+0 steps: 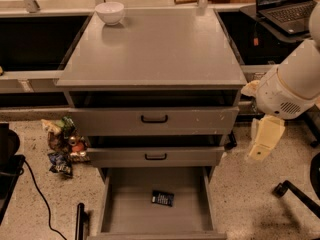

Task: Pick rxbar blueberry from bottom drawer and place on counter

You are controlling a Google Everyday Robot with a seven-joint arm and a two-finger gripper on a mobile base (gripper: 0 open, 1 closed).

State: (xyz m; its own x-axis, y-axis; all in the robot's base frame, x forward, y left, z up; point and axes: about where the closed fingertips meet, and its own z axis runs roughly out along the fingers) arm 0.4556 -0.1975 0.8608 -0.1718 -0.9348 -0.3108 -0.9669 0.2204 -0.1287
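Because the bottom drawer (116, 211) was pulled fully open, it sat nearest the camera, a plain grey box. Its only content was the rxbar blueberry (162, 198), a small dark wrapper lying flat on the drawer floor, right of centre and towards the back. Its long axis ran roughly left to right. The drawer walls stood well apart from it on every side.

Farther back and well to the right, outside the cabinet's right side, hung the gripper (264, 139), a pale yellow part pointing downward from the robot's only arm (292, 84). It was fully open. The bar lay to the left of it, nearer and lower, so the coming move probably called for a reach leftward and down into the drawer.

Above the open drawer, the middle drawer (155, 156) and top drawer (154, 119) each stood slightly ajar; their contents were hidden. On the floor to the left lay a heap of snack packets (62, 144).

Farther still spread the bench (155, 49), the cabinet's broad grey top. A white bowl (110, 11) stood at its far left corner. Whether anything was in the bowl could not be told. Beyond, at far right, a laptop (285, 4) sat open.
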